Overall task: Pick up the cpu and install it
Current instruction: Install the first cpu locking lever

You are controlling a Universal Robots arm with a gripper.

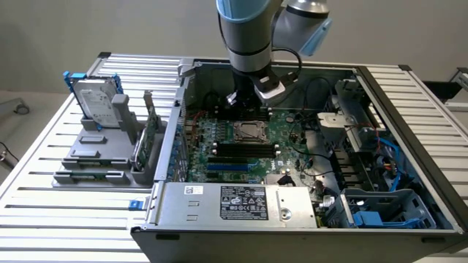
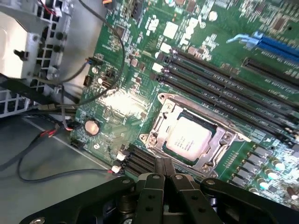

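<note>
Overhead, the robot arm [image 1: 249, 33] hung nearly vertical, wrist down inside the open computer case [image 1: 409, 137] that lay on the slatted desk [image 1: 44, 164]; its gripper [image 2: 164, 175] hovered over the motherboard [image 2: 121, 102], just beside the socket [image 2: 161, 100]; the jaws were pressed together, holding nothing; the cpu [image 2: 188, 138] sat flat in the socket, silver top up, apart from the fingertips [image 2: 158, 169]; a hard drive [image 1: 95, 98] stood upright in a grey rack [image 1: 95, 156] at the exterior view's left.
</note>
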